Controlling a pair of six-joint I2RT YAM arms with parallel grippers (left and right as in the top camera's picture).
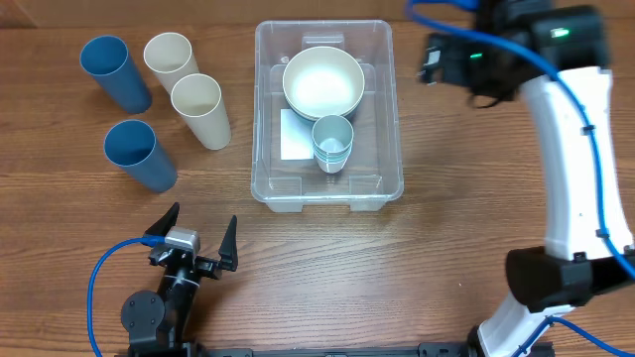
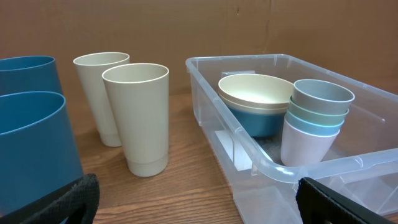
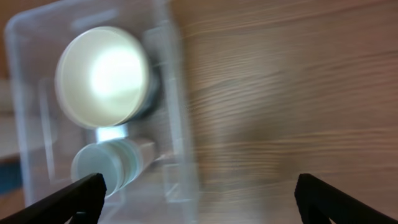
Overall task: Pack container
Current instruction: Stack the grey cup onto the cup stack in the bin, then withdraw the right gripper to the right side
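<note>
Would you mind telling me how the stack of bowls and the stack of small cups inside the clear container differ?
The stack of bowls is wide and shallow; the stack of small cups is narrow and steep-sided. The bowls show cream over blue; the cups are grey-blue on top and white at the bottom. The bowls sit at the far end of the container, the cups nearer the robot. Both stand upright, nested, inside it.

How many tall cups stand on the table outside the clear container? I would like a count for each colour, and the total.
blue tall cups: 2
cream tall cups: 2
Total outside the container: 4
</note>
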